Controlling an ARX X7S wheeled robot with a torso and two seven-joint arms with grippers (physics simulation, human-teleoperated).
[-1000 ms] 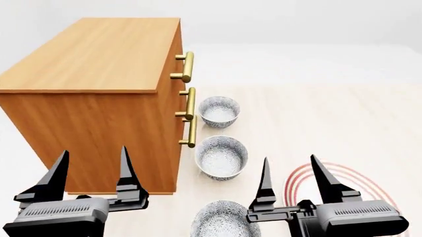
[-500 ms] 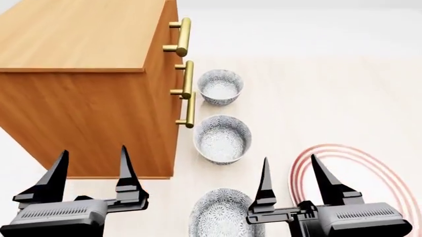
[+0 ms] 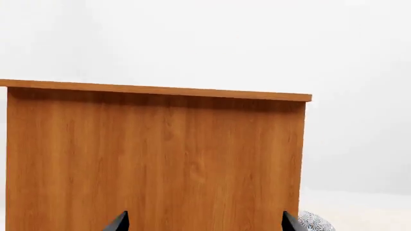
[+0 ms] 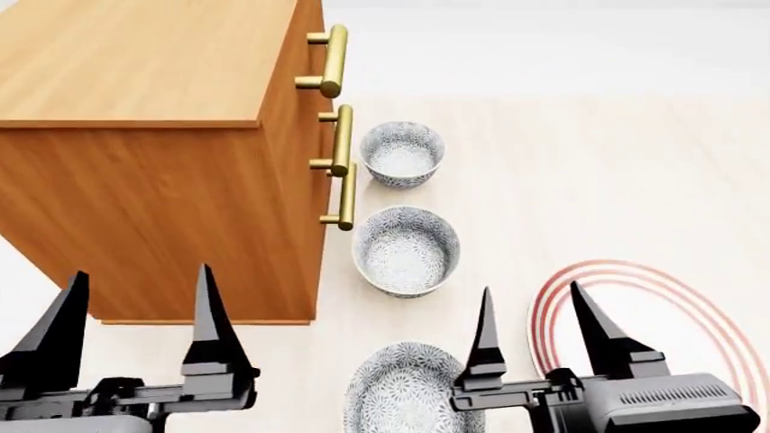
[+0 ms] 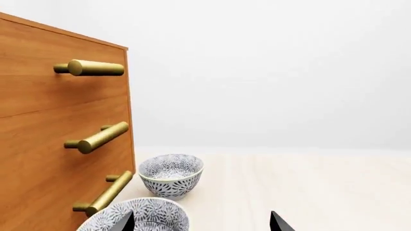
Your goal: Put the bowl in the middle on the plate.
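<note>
The bowl (image 4: 407, 250) sits mid-row on the pale floor, between two look-alike bowls (near (image 4: 409, 392), far (image 4: 402, 153)), beside the wooden cabinet (image 4: 157, 153). The plate (image 4: 673, 311) lies apart, rightward. Left gripper (image 4: 130, 320) and right gripper (image 4: 529, 329) hang released, empty.

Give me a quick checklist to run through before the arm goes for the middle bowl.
1. Middle bowl upright, free of its neighbours: ok.
2. Plate bare where visible: ok, though the right gripper hides part.
3. Right gripper open, empty: ok.
4. Left gripper open, empty: ok.
5. Right gripper over the middle bowl: not ok, it sits nearer, between the near bowl and the plate.
6. Room between the bowl and the cabinet handles for a finger: cannot tell.
</note>
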